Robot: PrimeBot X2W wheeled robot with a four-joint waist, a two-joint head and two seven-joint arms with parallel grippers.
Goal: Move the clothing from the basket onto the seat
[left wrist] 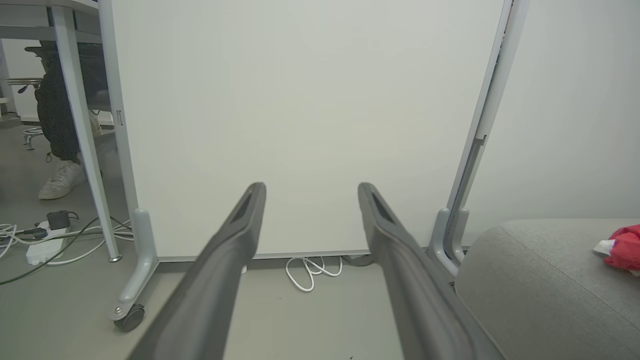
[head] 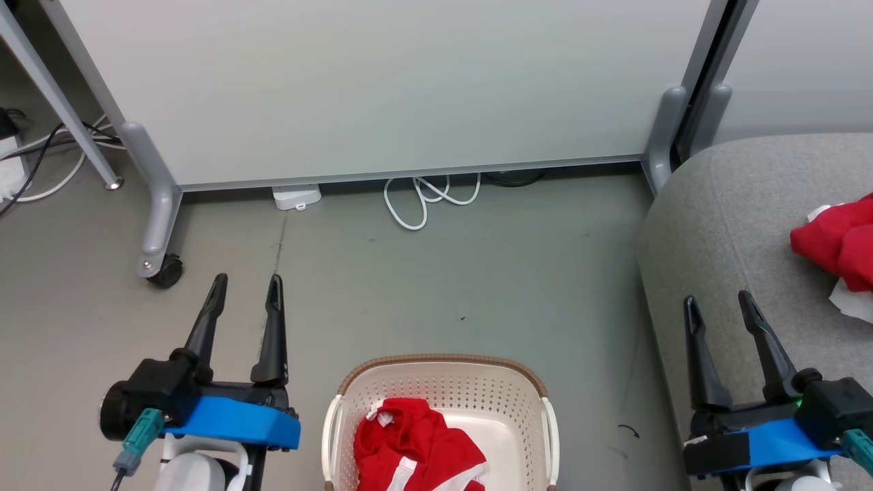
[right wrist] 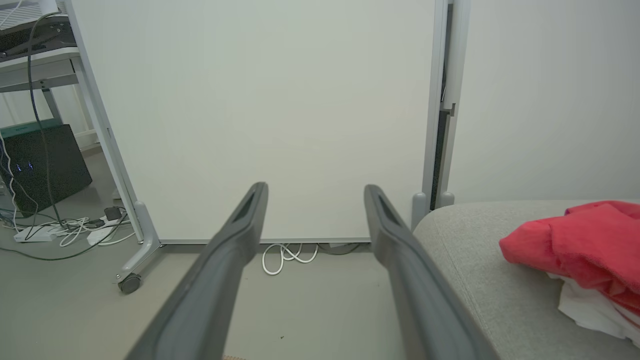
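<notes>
The basket (head: 450, 392) is cream-white, its walls dotted with rows of small holes under a brown woven-look rim. The garment (head: 409, 443) in it is bright red with white stripes and trim. The second garment (head: 835, 239) is the same red with white beneath, against the light grey seat (head: 723, 225). The left end effector (head: 247, 279) and right end effector (head: 716, 298) have black fingers on bright blue mounts. The floor (head: 477, 273) is dull grey-green, the cable (head: 428, 194) white, the partition panel (head: 382, 88) pale grey-white.
</notes>
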